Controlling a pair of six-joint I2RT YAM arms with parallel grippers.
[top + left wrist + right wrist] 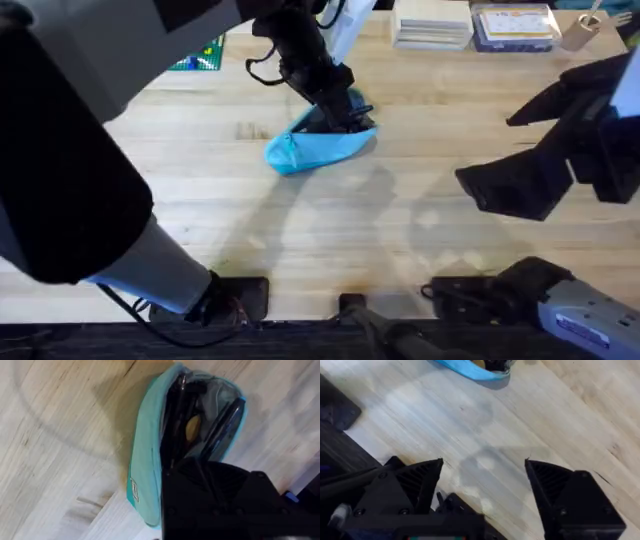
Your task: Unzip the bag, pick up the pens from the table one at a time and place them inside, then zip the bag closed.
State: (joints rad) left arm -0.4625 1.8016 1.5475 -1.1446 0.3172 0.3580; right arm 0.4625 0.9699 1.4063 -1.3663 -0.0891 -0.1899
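The light blue bag [318, 148] lies on the table [250, 230] at the centre back, unzipped and gaping. My left gripper [345, 115] has reached across and stands in the bag's mouth. In the left wrist view the bag [147, 445] shows a grey lining, and the left gripper [207, 402] is shut inside it. Thin black shafts [174, 415] that look like the pens lie along one inner wall. My right gripper [520, 150] hangs open and empty above the right side of the table. From the right gripper [485, 480] the bag [470, 367] is far off.
A stack of pale flat boxes [430, 25] and a clear blue-lidded box [515, 25] stand at the back right. A green item [205, 55] lies at the back left. Black mounts [470, 290] sit along the front edge.
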